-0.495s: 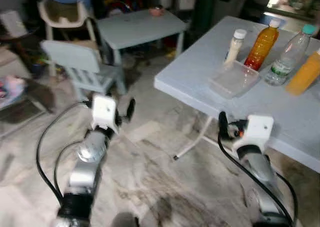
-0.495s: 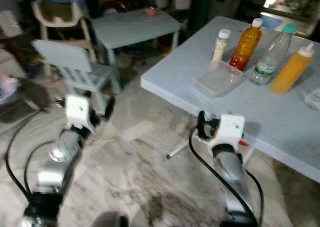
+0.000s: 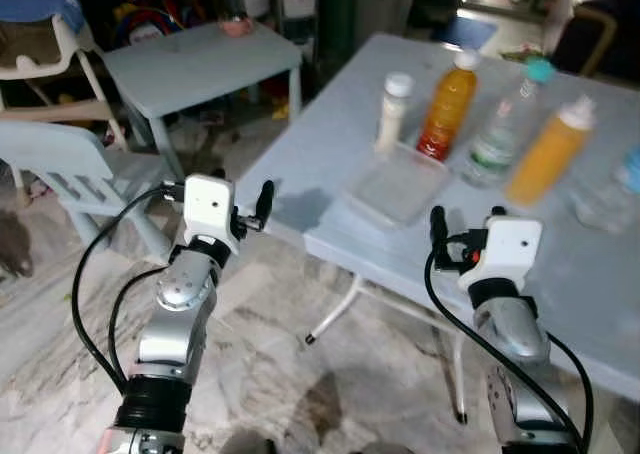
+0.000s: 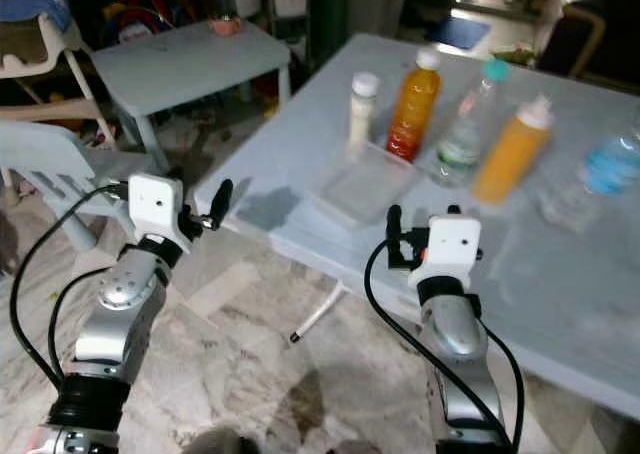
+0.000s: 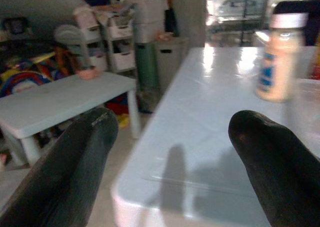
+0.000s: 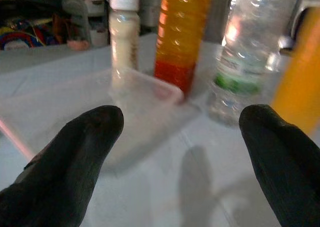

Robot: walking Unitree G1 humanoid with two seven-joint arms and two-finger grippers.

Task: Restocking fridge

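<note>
Two claws are raised in front of the robot, both released, with their black fingers spread apart and nothing between them. The left claw [image 3: 262, 202] hangs just off the near left corner of the pale blue worktop [image 3: 560, 264], over the marble floor [image 3: 70, 304]; in the left wrist view its fingers [image 5: 75, 167] frame the corner of the worktop. The right claw [image 3: 465, 236] is over the near edge of the worktop, and its fingers [image 6: 75, 157] point at the group of things that stand there.

Seen from the right claw, the clear plastic container [image 3: 398, 184] lies flat at about 11 o'clock, near the edge of the worktop. Behind the container stand four bottles in a loose row. The small white bottle [image 3: 393, 112] is at the far left, at about 11 o'clock. The orange juice bottle [image 3: 447, 109] with a red band low on it is just beside the white one, and in the right wrist view it seems to touch the back corner of the container. The clear water bottle [image 3: 503, 124] with a teal cap is at about 12 o'clock. The yellow squeeze bottle [image 3: 548, 156] is at about 1 o'clock. All four are upright. One more clear bottle with a blue label [image 3: 612, 189] is at about 2 o'clock; it is blurred.

At about 10 o'clock from the left claw stand a small blue table [image 3: 195, 59] and a blue chair [image 3: 55, 164]
</note>
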